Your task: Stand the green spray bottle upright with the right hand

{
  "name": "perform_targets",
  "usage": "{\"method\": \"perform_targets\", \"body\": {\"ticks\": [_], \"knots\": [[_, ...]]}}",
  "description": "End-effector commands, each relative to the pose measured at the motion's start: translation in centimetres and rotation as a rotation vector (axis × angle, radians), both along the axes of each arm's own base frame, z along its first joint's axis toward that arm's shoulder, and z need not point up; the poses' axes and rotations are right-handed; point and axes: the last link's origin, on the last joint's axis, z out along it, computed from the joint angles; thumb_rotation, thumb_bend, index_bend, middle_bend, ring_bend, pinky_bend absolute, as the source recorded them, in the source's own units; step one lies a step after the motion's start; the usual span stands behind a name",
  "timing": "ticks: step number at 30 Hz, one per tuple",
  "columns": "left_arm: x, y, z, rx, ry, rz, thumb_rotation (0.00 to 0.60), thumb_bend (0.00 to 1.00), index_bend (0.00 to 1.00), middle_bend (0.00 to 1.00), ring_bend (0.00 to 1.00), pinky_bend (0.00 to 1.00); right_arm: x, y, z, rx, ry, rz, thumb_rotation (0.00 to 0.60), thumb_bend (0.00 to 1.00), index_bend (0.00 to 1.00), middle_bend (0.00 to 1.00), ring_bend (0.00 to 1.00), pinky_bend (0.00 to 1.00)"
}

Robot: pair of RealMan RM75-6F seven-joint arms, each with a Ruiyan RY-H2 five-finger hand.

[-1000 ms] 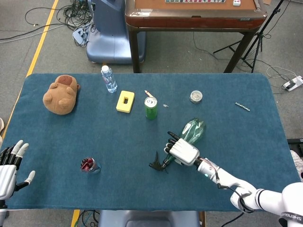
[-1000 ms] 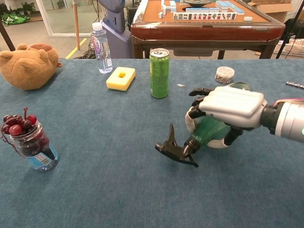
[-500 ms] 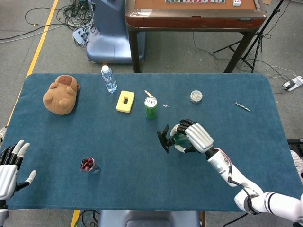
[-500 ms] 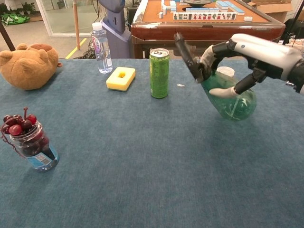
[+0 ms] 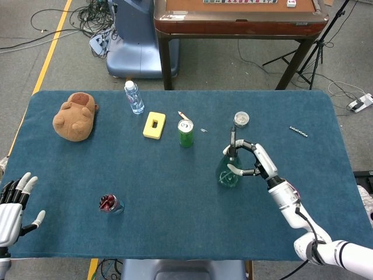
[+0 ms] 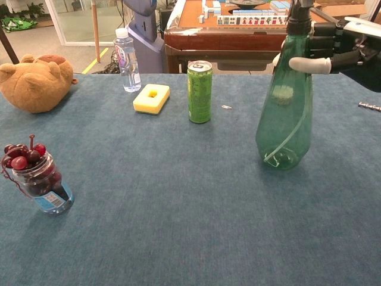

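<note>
The green spray bottle [image 6: 284, 119] is up on its base, standing upright on the blue counter [image 5: 175, 192], right of centre and a little nearer than the green can [image 5: 185, 133]. The right hand [image 5: 252, 161] is at its upper part, fingers [image 6: 311, 64] wrapped around the neck just below the dark spray head, grasping the bottle from the right side. In the chest view the bottle's base sits flat on the cloth, and a thin tube curls inside the translucent body.

Over at the near left edge, the left hand [image 5: 13, 204] hangs off the counter, fingers spread apart and holding nothing.

Around the scene: the green can stands upright to the left of the bottle and farther back, with a yellow sponge block [image 5: 154, 125] just left of it. A clear water bottle [image 5: 134, 97] stands at the far side, and a brown plush bear [image 5: 76, 116] lies at the far left. A small jar of cherries [image 6: 38, 176] sits near the left front. A little round tin [image 5: 241, 119] rests beyond the spray bottle, and a small metal piece [image 5: 298, 131] lies well apart to the far right.
</note>
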Motion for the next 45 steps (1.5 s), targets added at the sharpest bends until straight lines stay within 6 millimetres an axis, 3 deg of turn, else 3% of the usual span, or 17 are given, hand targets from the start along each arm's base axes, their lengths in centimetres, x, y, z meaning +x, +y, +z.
{"method": "perform_targets", "body": {"ticks": [1, 9, 14, 18, 25, 45], "knots": [[0.0, 0.0, 0.0, -0.001, 0.001, 0.001, 0.600, 0.33, 0.00, 0.00, 0.00, 0.00, -0.8, -0.3, -0.3, 0.020, -0.073, -0.044, 0.600, 0.33, 0.75, 0.50, 0.37, 0.24], [-0.1, 0.0, 0.0, 0.000, 0.002, 0.005, 0.600, 0.33, 0.00, 0.00, 0.00, 0.00, -1.3, -0.5, -1.4, 0.054, -0.116, -0.043, 0.600, 0.30, 0.75, 0.49, 0.37, 0.24], [-0.2, 0.0, 0.0, 0.001, 0.001, 0.008, 0.600, 0.33, 0.00, 0.00, 0.00, 0.00, -1.4, -0.3, -1.4, 0.071, -0.119, -0.015, 0.600, 0.17, 0.74, 0.45, 0.36, 0.24], [-0.3, 0.0, -0.1, 0.000, 0.000, 0.008, 0.600, 0.33, 0.00, 0.00, 0.00, 0.00, -1.4, -0.2, -1.4, 0.075, -0.093, 0.015, 0.600, 0.08, 0.65, 0.42, 0.32, 0.24], [-0.3, 0.0, -0.1, 0.000, -0.001, 0.009, 0.600, 0.33, 0.00, 0.00, 0.00, 0.00, -1.3, 0.0, -1.1, 0.067, -0.068, 0.033, 0.600, 0.06, 0.57, 0.38, 0.28, 0.23], [-0.3, 0.1, -0.2, -0.003, 0.001, 0.006, 0.600, 0.33, 0.00, 0.00, 0.00, 0.00, -1.7, 0.5, -0.8, 0.085, 0.037, 0.080, 0.600, 0.00, 0.22, 0.16, 0.09, 0.06]]}}
